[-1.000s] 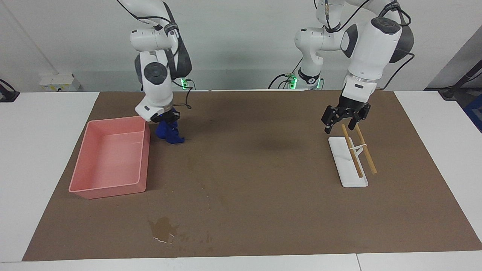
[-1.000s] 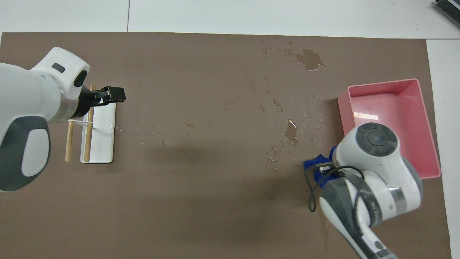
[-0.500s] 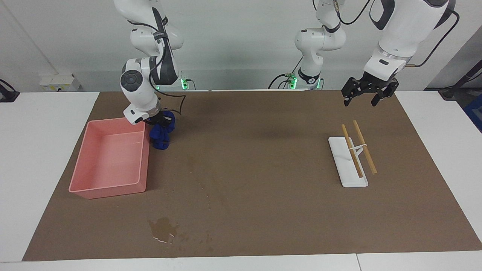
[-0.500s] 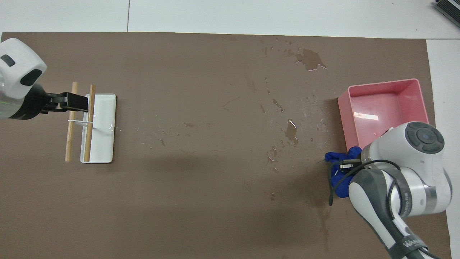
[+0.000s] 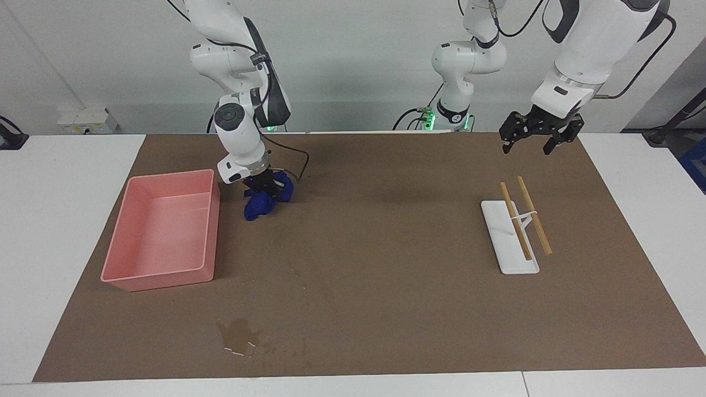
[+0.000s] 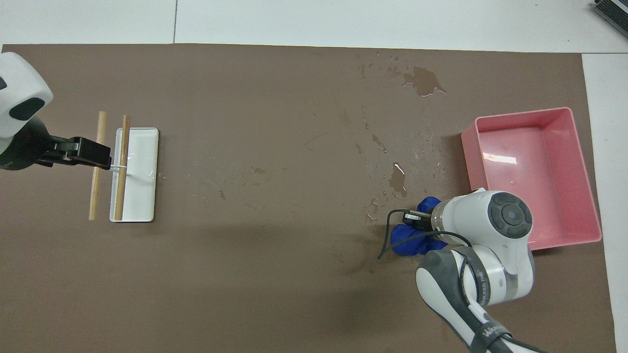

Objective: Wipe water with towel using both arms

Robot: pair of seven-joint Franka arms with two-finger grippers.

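Beneath the right gripper [image 5: 265, 187], fingers clamped on it, the towel [image 5: 263, 203] is pressed to the mat [image 5: 386, 309] beside the tray [image 5: 209, 220]; water [image 5: 238, 334] is pooled close by. The left gripper [image 5: 534, 135] is held aloft, fingers spread.

From overhead, the towel [image 6: 412, 240] is bunched at the right fingers, water [image 6: 398, 177] just beside; the left gripper [image 6: 88, 153] is over the sticks [image 6: 122, 166].

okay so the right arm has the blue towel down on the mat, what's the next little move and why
Probably drag the small royal-blue cloth towel, clamped in the right gripper, away from the robots onto the nearest dark wet blotch. That water is unwiped and lies just ahead. The left gripper waits open, raised.
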